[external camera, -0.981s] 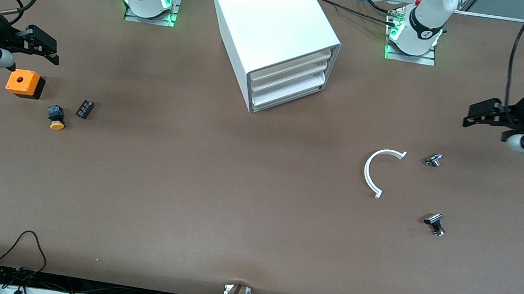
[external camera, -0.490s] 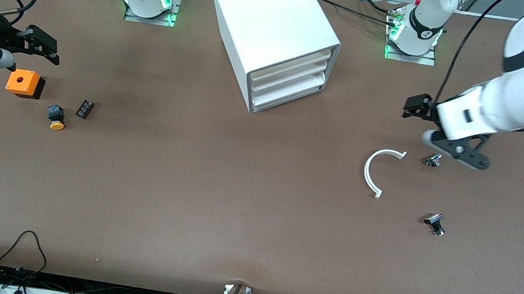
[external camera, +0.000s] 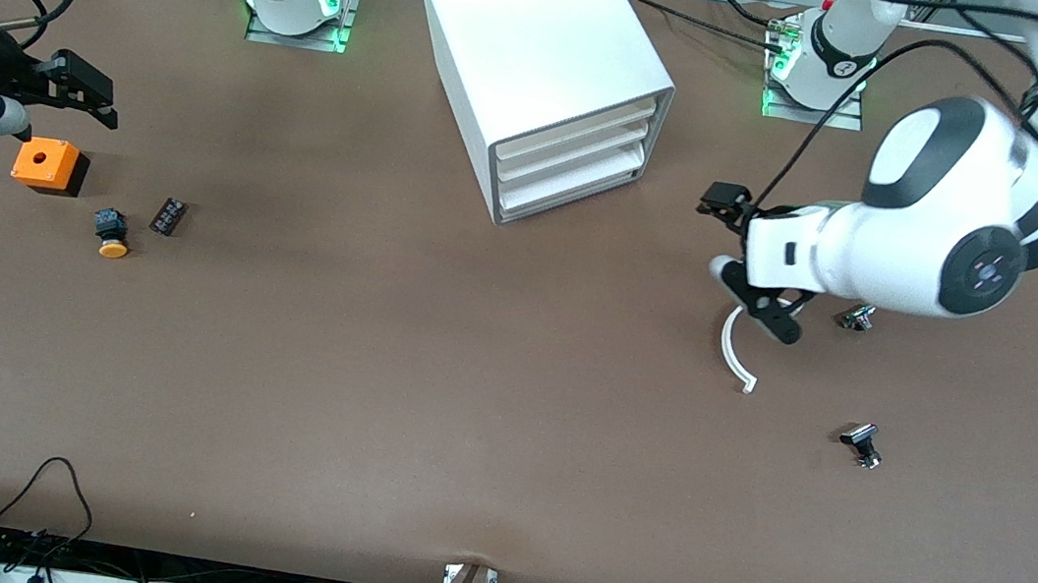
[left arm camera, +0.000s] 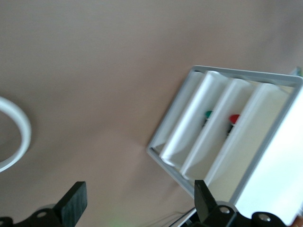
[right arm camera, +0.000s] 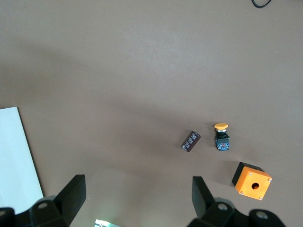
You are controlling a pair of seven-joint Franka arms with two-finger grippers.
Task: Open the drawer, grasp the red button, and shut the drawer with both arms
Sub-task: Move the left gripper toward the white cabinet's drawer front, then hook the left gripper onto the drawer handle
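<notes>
The white cabinet (external camera: pixel 546 67) stands near the robots' bases with its three drawers (external camera: pixel 569 164) all shut. In the left wrist view a red-capped button (left arm camera: pixel 233 119) shows through a gap between the drawer fronts (left arm camera: pixel 213 130), seemingly in the middle drawer. My left gripper (external camera: pixel 722 235) hangs open and empty over the table beside the cabinet's front, toward the left arm's end; its jaws (left arm camera: pixel 138 189) face the drawers. My right gripper (external camera: pixel 99 99) waits open and empty over the right arm's end of the table, above an orange box (external camera: pixel 49 165), and its own view (right arm camera: pixel 137 184) shows bare table between the fingers.
A white C-shaped ring (external camera: pixel 731 352) lies partly under the left hand. Two small metal parts (external camera: pixel 857 317) (external camera: pixel 862 445) lie nearer the front camera. A yellow-capped button (external camera: pixel 111 236) and a dark block (external camera: pixel 169 216) lie beside the orange box. A green-capped part (left arm camera: pixel 208 114) sits in another drawer.
The left arm has swung in from its end of the table toward the cabinet, and its gripper is now over the white ring. The right arm has not moved.
</notes>
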